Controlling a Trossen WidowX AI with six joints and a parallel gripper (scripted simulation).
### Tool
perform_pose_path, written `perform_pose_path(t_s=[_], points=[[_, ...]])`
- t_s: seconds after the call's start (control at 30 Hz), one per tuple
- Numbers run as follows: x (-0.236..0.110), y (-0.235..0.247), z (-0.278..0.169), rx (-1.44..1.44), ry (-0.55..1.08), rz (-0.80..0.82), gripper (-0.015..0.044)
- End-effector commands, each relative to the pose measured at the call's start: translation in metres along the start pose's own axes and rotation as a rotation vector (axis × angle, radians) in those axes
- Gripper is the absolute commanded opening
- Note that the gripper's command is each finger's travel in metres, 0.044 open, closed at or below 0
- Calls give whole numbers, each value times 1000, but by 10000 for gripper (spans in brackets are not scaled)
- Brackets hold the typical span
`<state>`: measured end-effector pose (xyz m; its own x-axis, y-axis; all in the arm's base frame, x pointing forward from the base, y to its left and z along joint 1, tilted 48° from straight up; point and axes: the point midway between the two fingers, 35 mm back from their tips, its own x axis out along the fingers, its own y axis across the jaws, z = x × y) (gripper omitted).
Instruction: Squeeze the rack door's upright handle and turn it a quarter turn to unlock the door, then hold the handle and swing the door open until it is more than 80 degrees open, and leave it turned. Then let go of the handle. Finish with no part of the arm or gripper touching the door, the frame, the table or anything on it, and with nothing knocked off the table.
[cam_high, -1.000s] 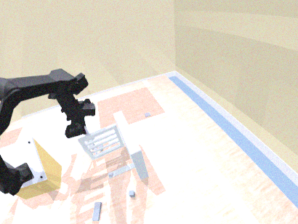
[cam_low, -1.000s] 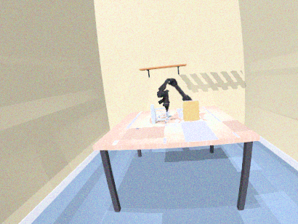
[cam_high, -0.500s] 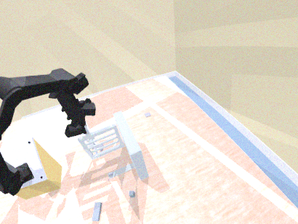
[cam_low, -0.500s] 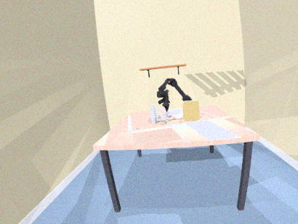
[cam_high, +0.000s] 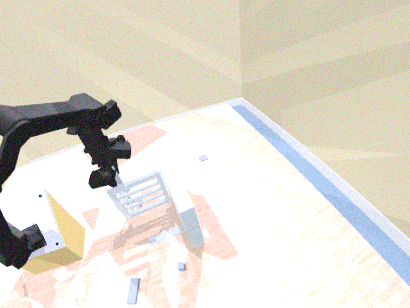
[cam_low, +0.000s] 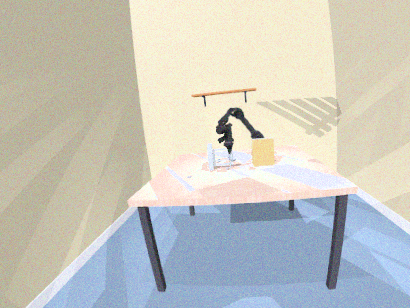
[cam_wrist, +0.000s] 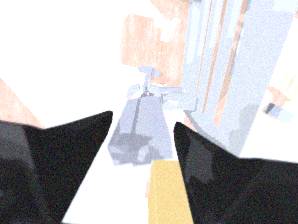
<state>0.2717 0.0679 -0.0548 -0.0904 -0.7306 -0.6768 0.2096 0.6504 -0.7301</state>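
The pale blue barred door (cam_high: 166, 196) (cam_wrist: 197, 30) stands swung out from its pale frame (cam_high: 192, 227) (cam_low: 210, 156), at a wide angle; the exact angle cannot be read. The grey-blue upright handle (cam_wrist: 141, 125) is at the door's free edge. My gripper (cam_wrist: 144, 120) (cam_high: 112, 176) (cam_low: 230, 149) is open at the handle, one finger on either side, with gaps between handle and both fingertips in the wrist view. How far the handle is turned is hard to tell. In the top view the black fingers partly hide it.
A yellow block-like box (cam_high: 70, 232) (cam_low: 263, 152) (cam_wrist: 170, 195) stands beside the door, near the arm's base. Small blue-grey pieces (cam_high: 181, 266) (cam_high: 133, 291) lie in front of the frame, and another small piece (cam_high: 203, 158) lies behind it. An orange rail (cam_low: 224, 93) is on the wall.
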Motion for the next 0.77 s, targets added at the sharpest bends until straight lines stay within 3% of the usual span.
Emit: perform_pose_path(t_s=[0.0, 0.73], points=[[-7, 2, 2, 7, -3, 8, 282], [-42, 3, 2, 5, -2, 10, 282]])
